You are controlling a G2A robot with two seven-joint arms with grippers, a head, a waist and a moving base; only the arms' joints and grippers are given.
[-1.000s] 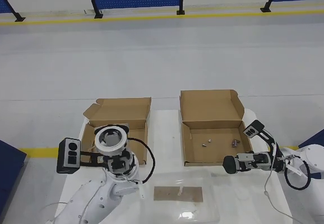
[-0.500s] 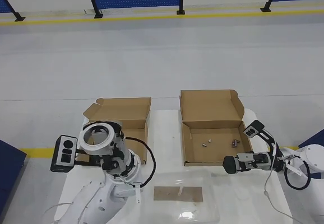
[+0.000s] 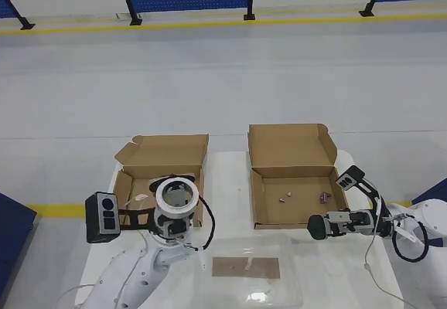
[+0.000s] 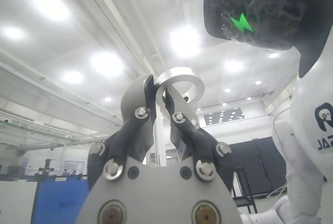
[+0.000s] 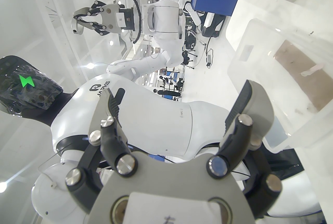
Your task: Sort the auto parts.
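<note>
A silver metal ring [image 4: 179, 87] is clamped by its rim in my left gripper [image 4: 157, 94], which points up toward the ceiling. From above, the ring [image 3: 175, 195] hangs over the right part of the left cardboard box [image 3: 169, 151], with the left gripper [image 3: 174, 210] under it. Small metal parts [image 3: 285, 196] lie in the right cardboard box [image 3: 293, 151]. My right gripper [image 3: 316, 226] sits open and empty at that box's near right corner. In the right wrist view its own fingers [image 5: 178, 94] are spread wide, and the left gripper [image 5: 83, 20] shows farther off.
A clear plastic bin [image 3: 281, 241] stands at the table's near middle, with a brown sheet [image 3: 245, 267] and a small part [image 3: 258, 297] inside. The same bin [image 5: 260, 35] lies beside my right gripper. A pale item [image 3: 138, 199] lies in the left box.
The left arm swung the ring first leftward, then back right and slightly nearer the table's middle. The right arm has stayed still.
</note>
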